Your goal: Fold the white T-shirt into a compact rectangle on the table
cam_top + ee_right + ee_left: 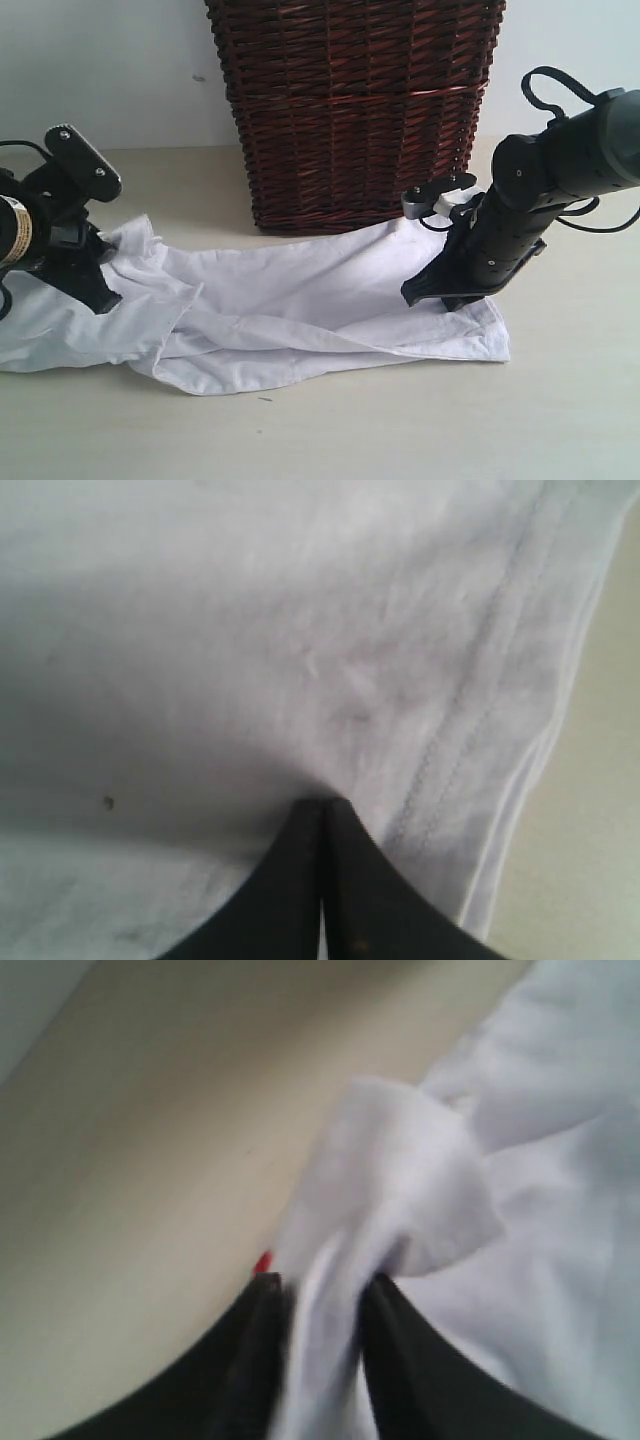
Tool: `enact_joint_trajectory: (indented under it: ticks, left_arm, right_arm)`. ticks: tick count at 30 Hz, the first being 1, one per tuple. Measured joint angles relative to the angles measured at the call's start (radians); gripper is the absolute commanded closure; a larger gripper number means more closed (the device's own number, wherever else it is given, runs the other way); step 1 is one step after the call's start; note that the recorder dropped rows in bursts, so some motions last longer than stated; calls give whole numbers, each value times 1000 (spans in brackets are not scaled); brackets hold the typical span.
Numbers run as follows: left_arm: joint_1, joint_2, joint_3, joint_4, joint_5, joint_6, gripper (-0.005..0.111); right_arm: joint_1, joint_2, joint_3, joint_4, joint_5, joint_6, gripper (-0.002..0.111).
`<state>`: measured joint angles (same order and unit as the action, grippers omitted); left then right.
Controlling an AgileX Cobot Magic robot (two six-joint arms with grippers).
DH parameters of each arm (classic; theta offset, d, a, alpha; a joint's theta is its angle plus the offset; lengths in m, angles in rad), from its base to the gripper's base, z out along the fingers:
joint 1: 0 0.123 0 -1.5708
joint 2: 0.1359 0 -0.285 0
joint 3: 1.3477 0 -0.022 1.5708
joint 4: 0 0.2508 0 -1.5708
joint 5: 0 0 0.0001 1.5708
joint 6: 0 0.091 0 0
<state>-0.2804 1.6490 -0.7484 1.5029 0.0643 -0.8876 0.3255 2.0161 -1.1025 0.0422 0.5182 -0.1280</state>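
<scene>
The white T-shirt (300,290) lies crumpled and spread on the table (350,420), in front of the basket. At the shirt's left end my left gripper (95,290) has a bunched fold of white cloth (400,1190) filling the gap between its black fingers (322,1285); a speck of red shows beside one tip. My right gripper (420,293) is shut, and its tips (323,802) press down on the shirt (250,630) near the stitched hem (470,730) at the right end. The chest lettering is hidden.
A tall dark brown wicker basket (355,110) stands right behind the shirt, at the back of the table. Bare tabletop stretches in front of the shirt and to its right (580,400). A pale wall runs behind.
</scene>
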Motion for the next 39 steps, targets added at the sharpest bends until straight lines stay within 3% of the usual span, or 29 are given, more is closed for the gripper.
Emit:
enact_joint_trajectory:
  ticks: [5, 13, 22, 27, 30, 32, 34, 36, 39]
  left_arm:
    - [0, -2, -13, -43, -21, -3, 58]
    - [0, -8, -49, -121, 228, -26, 72]
    - [0, -42, -66, -125, 265, -162, 72]
    - [0, -64, -89, -126, 439, -228, 72]
    - [2, -70, -89, -147, 469, -235, 75]
    - [2, -87, -90, -195, 395, -235, 84]
    - [2, -124, -90, -330, 243, -197, 106]
    - [2, -139, -88, -463, 163, -111, 107]
    - [0, -130, -75, -719, 147, 99, 107]
  right_arm:
    - [0, 0, 0, 0, 0, 0, 108]
    - [0, 8, 0, 0, 2, 0, 108]
    - [0, 8, 0, 2, 4, -10, 108]
    - [0, 8, 0, 2, 4, -14, 108]
    - [0, 8, 0, 2, 4, -16, 108]
    - [0, 8, 0, 2, 4, -16, 108]
    - [0, 8, 0, 2, 4, -16, 108]
    - [0, 8, 0, 2, 4, -16, 108]
    - [0, 8, 0, 4, 4, -18, 108]
